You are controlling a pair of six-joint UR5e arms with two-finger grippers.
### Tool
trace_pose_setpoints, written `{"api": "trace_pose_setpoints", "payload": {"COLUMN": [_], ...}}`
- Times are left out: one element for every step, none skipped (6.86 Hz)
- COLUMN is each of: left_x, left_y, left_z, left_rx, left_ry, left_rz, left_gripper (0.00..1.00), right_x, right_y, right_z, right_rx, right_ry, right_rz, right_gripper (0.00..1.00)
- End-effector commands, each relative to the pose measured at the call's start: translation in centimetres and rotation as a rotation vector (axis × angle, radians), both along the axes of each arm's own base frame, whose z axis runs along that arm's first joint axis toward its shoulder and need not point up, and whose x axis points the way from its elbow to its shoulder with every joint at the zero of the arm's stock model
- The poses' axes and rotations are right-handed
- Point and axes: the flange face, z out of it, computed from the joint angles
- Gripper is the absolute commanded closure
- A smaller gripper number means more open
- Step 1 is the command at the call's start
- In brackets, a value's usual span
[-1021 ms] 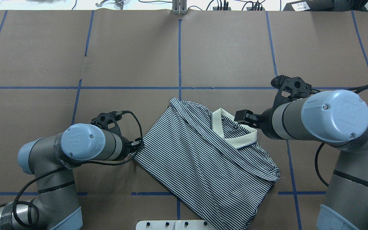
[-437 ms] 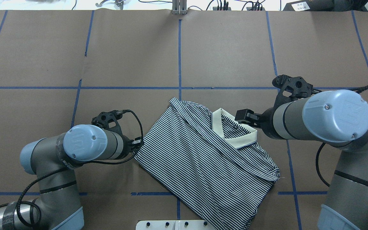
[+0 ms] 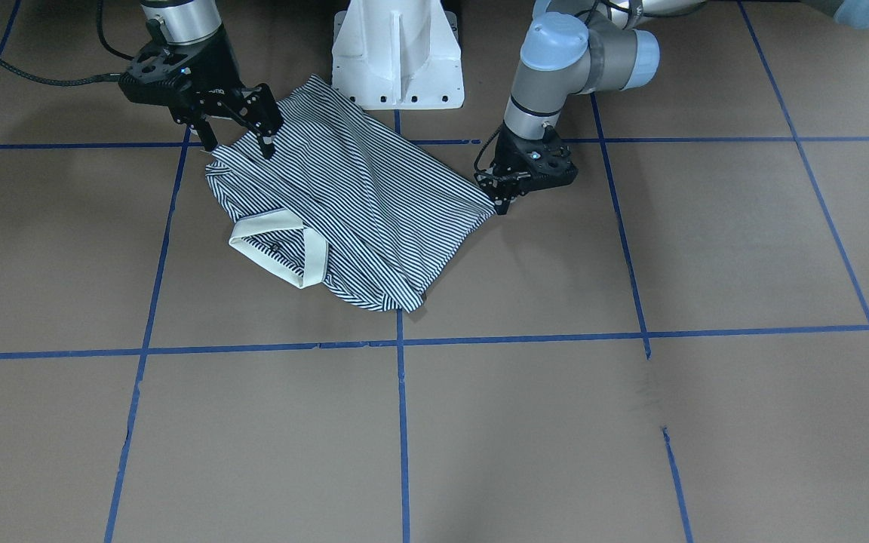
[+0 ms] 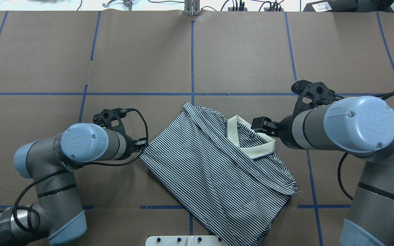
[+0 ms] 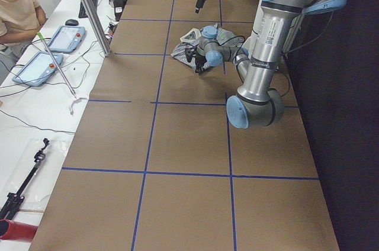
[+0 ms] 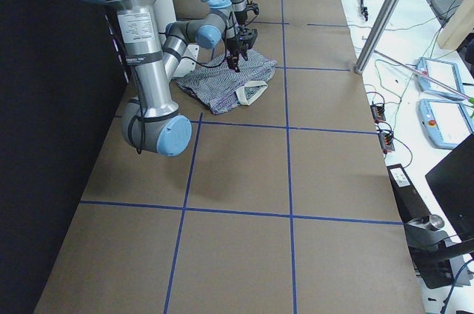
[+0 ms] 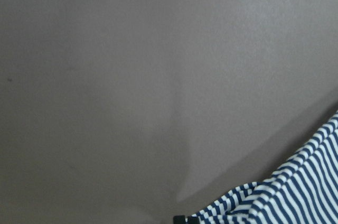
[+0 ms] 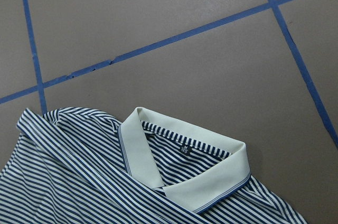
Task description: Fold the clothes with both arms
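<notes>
The striped polo shirt (image 4: 217,171) lies partly folded on the brown table, its cream collar (image 4: 251,145) toward my right arm. My left gripper (image 4: 142,147) is shut on the shirt's left corner; in the front view it (image 3: 501,197) pinches that corner at table level. My right gripper (image 3: 237,145) is open, its fingers spread high over the shirt's edge near the shoulder. It holds nothing. The right wrist view shows the collar (image 8: 185,176) and its neck label. The left wrist view shows only a strip of the shirt (image 7: 296,195).
The white pedestal base (image 3: 397,53) stands right behind the shirt's near hem. Blue tape lines (image 4: 192,61) grid the brown table cover. A person (image 5: 18,2) sits by tablets past the far edge. Cables and gear line that edge.
My left gripper has moved left and a little forward, dragging the shirt's corner with it and pulling the cloth flatter. The right arm has stayed still.
</notes>
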Motion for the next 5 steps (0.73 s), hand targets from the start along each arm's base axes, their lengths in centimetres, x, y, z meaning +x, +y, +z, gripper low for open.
{"api": "trace_pose_setpoints", "payload": {"left_x": [-4.3,-5.6,-5.2,-3.8,-2.3], "left_y": [-9.1,-15.2,-21.9,-26.5,-30.2], "left_z": [0.5,-0.7,-1.8,-1.6,-1.2], "left_rx": [0.152,0.188,0.194,0.204,0.209], "left_ry": [-0.07,-0.061,-0.054,-0.035,-0.033], "left_rz": [-0.026,-0.093,-0.158,-0.192,-0.213], "left_gripper": [1.0,1.0,1.0,1.0,1.0], "right_x": [0.2,0.4,0.5,0.6,0.8], "right_y": [0.2,0.2,0.1,0.0,-0.2], "right_z": [-0.4,-0.5,-0.5,-0.5,-0.6], "right_rx": [-0.004,-0.01,-0.011,-0.015,-0.015], "right_ry": [-0.013,-0.021,-0.021,-0.022,-0.026], "right_rz": [-0.012,-0.02,-0.018,-0.019,-0.017], "right_gripper": [0.0,0.0,0.0,0.0,0.0]}}
